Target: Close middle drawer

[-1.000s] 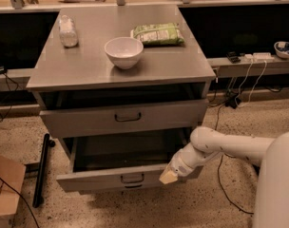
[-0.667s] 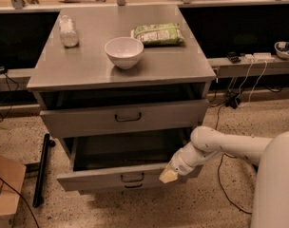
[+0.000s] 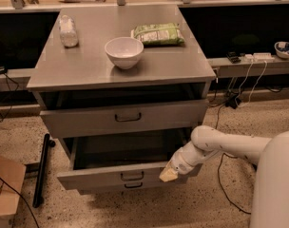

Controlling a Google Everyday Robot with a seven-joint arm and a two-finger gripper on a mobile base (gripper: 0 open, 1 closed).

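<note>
The hand (image 3: 168, 175) touches the middle drawer (image 3: 97, 178), which has moved in slightly.

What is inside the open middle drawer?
Nothing shows in the dark tray of the middle drawer. Its back is hidden under the top drawer, and its near floor behind its own front. The end effector is at the front's right end.
</note>
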